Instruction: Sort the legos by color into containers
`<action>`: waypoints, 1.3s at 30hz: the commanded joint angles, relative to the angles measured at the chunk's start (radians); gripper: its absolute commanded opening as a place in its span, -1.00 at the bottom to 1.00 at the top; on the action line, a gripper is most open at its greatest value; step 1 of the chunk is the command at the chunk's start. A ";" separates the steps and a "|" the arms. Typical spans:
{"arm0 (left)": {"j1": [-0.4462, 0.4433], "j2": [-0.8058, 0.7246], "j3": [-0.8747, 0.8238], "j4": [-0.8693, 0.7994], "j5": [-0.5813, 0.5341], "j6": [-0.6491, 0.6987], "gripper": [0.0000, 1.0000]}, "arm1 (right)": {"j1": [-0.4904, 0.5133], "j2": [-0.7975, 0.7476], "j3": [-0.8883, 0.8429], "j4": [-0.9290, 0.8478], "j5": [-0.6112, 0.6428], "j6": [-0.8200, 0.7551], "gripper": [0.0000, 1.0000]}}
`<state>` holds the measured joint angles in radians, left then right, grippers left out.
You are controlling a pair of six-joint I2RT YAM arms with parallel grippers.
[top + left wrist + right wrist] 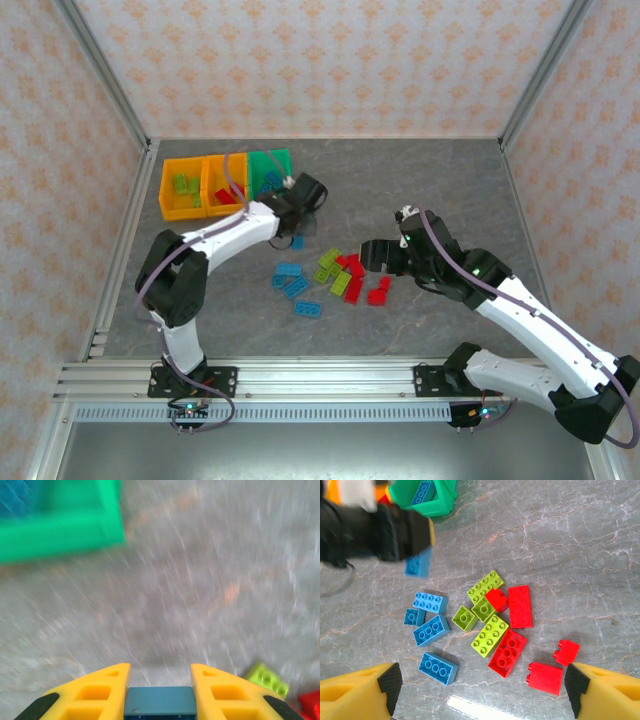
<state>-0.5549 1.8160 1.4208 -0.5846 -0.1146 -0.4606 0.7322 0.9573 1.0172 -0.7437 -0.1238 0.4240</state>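
Left gripper (160, 672) clamped on small blue studded plastic brick (160, 701); green open-topped plastic bin (60, 535) sits at its 10 o'clock, apart. Right gripper (482, 682) fingers spread wide, above loose blue, lime and red bricks (490, 635) scattered on grey marbled table (580, 555)

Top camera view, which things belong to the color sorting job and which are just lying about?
Job:
loose legos
two orange bins
green bin
left gripper, shut on a blue lego
right gripper, open

Just there:
metal rail at the near edge
patterned walls
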 commanded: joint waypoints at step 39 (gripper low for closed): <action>-0.151 -0.618 -0.061 -0.183 0.203 0.465 0.11 | -0.102 0.346 -0.172 0.061 0.072 0.243 0.56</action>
<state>-0.6804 1.2293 1.4097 -0.6476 0.0654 -0.1242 0.6434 1.2598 0.8612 -0.7200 -0.0238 0.6518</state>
